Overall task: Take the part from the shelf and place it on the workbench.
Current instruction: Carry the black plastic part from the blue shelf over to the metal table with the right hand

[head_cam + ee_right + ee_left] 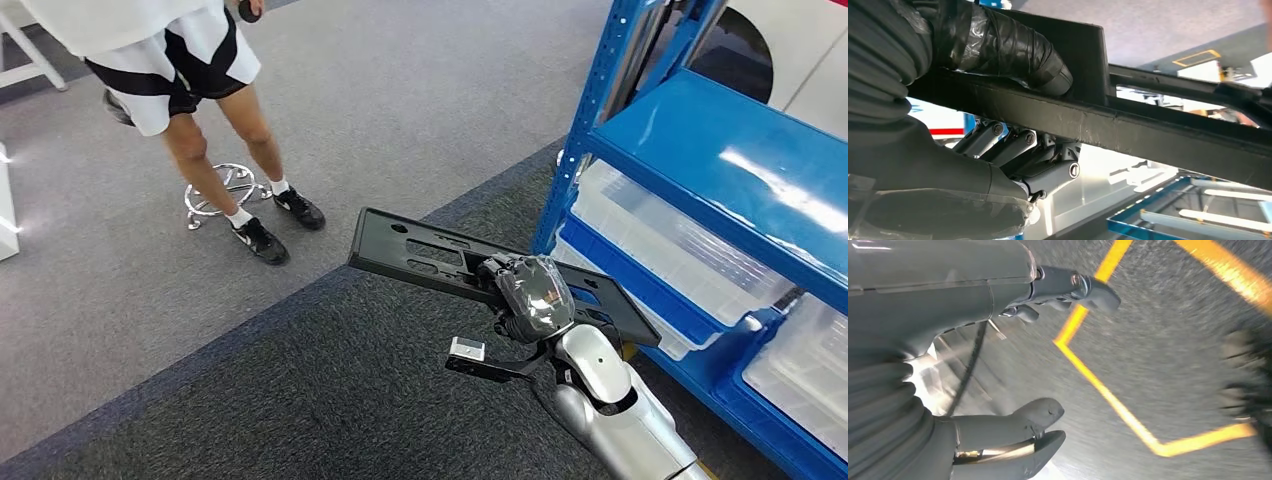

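Right hand (530,300) grips the black slotted part (430,258) at one long edge, holding it level above the grey carpet (300,400) beside the blue shelf (720,150); its fingers (1018,150) are largely hidden behind the part. Left hand (998,365) hangs with fingers apart, holding nothing, over blurred yellow floor tape (1108,395). A person (200,100) nearby is cut off above the waist.

Person (190,90) cut off above the waist by frame top; floor w/ yellow tape (1108,395) blurry in left wrist view.

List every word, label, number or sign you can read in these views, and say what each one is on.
None can be read.
The black part held by the right hand bears no legible marking.
The blue shelf and its clear bins show no labels.
The yellow floor lines beside the left hand are plain stripes, not text.
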Controlling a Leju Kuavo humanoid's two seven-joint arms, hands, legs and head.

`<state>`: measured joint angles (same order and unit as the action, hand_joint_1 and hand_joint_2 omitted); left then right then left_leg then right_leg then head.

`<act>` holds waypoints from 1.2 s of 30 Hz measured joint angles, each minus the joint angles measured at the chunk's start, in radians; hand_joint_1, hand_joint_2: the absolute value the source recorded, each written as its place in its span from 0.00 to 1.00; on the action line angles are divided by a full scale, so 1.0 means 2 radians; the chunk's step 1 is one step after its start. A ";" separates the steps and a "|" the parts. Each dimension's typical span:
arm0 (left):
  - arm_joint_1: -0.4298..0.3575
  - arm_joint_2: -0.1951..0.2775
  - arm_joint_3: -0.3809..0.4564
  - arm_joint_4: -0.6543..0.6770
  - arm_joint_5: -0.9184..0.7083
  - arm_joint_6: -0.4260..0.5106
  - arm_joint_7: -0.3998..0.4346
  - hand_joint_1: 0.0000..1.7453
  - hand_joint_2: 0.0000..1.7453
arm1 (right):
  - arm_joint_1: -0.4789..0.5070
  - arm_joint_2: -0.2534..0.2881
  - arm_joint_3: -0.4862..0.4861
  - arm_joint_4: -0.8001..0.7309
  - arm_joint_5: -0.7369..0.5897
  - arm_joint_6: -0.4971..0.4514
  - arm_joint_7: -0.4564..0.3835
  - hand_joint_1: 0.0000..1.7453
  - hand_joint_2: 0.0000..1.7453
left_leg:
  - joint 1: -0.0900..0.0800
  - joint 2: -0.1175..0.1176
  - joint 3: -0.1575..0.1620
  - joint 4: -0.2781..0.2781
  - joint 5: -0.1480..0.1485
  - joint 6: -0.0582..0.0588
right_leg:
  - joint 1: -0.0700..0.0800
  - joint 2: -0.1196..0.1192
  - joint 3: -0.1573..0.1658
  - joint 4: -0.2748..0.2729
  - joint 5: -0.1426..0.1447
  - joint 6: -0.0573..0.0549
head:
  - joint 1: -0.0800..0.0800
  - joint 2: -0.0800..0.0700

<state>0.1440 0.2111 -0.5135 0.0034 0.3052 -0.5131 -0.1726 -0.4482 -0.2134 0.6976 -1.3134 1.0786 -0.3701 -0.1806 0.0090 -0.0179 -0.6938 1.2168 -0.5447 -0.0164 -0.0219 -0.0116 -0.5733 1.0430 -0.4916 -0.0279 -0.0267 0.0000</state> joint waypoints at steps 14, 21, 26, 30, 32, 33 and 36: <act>0.033 -0.054 0.058 0.000 0.003 0.045 -0.003 0.00 1.00 | 0.131 -0.086 -0.065 -0.080 0.022 -0.062 -0.014 1.00 1.00 | 0.001 0.012 0.053 -0.102 0.049 0.025 | -0.001 -0.012 0.001 0.047 -0.051 0.025 | 0.001 0.000; 0.043 -0.051 0.064 0.000 -0.016 0.040 -0.021 0.00 1.00 | 0.218 -0.108 -0.095 -0.126 0.056 -0.066 0.008 1.00 1.00 | -0.005 -0.042 0.053 -0.092 0.044 0.028 | 0.000 0.030 -0.014 0.049 -0.022 0.018 | 0.001 0.000; 0.051 -0.043 0.066 0.000 -0.020 0.036 -0.028 0.00 1.00 | 0.251 -0.117 -0.114 -0.157 0.065 -0.064 0.014 1.00 1.00 | -0.003 -0.066 0.043 -0.085 0.041 0.016 | 0.001 0.038 0.002 0.006 -0.010 0.012 | 0.001 0.000; 0.054 -0.037 0.068 0.000 -0.025 0.033 -0.036 0.00 1.00 | 0.270 -0.120 -0.127 -0.180 0.076 -0.053 0.020 1.00 1.00 | -0.004 -0.008 0.010 -0.011 -0.003 0.006 | 0.001 0.008 0.011 -0.001 -0.010 0.003 | -0.002 0.000; 0.054 -0.032 0.070 0.000 -0.028 0.031 -0.043 0.00 1.00 | 0.283 -0.123 -0.133 -0.191 0.081 -0.049 0.024 1.00 1.00 | -0.001 0.004 -0.016 0.043 -0.024 0.002 | 0.002 -0.010 0.013 -0.001 -0.012 0.002 | -0.002 0.000; 0.056 -0.030 0.071 0.000 -0.029 0.029 -0.046 0.00 1.00 | 0.289 -0.125 -0.137 -0.197 0.082 -0.049 0.026 1.00 1.00 | 0.001 0.006 -0.017 0.047 -0.021 0.001 | 0.003 -0.018 0.014 -0.001 -0.014 0.003 | -0.002 0.000; 0.064 -0.023 0.074 0.000 -0.034 0.026 -0.054 0.00 1.00 | 0.300 -0.131 -0.148 -0.216 0.085 -0.049 0.030 1.00 1.00 | 0.000 0.022 0.029 -0.034 0.019 0.005 | 0.003 -0.037 0.021 -0.001 -0.019 0.005 | -0.002 0.000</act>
<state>0.2715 0.1655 -0.3664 0.0038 0.2373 -0.4608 -0.2796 0.1516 -0.4751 0.4009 -1.7453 1.2482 -0.4686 -0.1203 0.0083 0.0253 -0.6356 1.1479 -0.5061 -0.0063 -0.0150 -0.0858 -0.5319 1.0409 -0.5298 -0.0177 -0.0310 0.0000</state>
